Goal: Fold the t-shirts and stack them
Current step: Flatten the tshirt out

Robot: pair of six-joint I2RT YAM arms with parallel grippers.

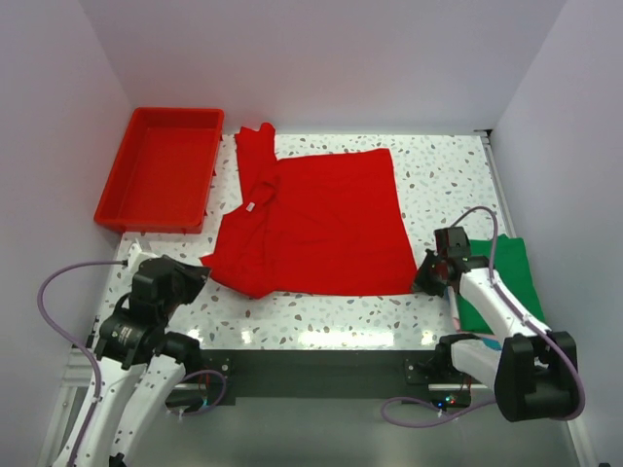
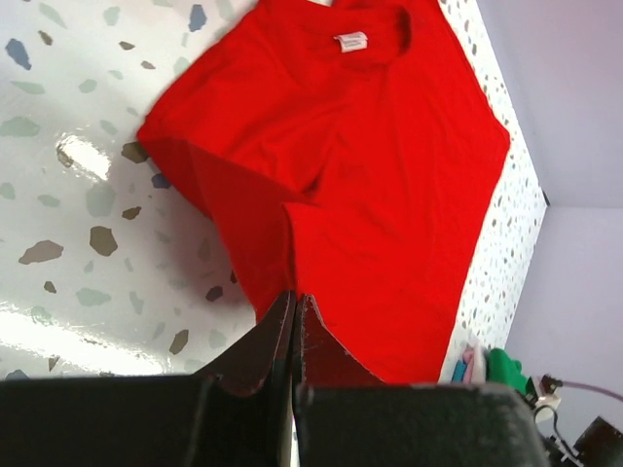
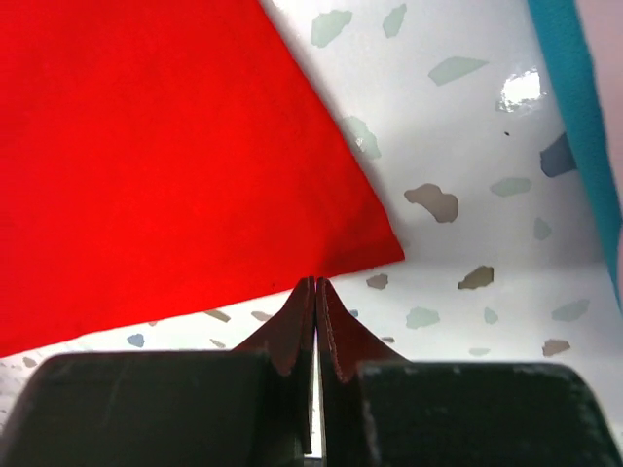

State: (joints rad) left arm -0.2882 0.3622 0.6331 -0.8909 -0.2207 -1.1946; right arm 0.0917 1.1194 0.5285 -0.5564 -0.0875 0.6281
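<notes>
A bright red t-shirt lies spread on the speckled table, its white neck label towards the left and one sleeve bunched at the back left. My left gripper is at its near left corner; in the left wrist view the fingers are shut at the cloth's edge, and a crease runs into them. My right gripper is at the near right corner, shut on the hem just left of the corner. A stack of folded t-shirts with a green one on top lies at the right.
A rigid red plastic tray stands at the back left. White walls close in the left, back and right sides. Teal cloth of the folded stack shows close to my right gripper. Bare speckled table lies right of the shirt.
</notes>
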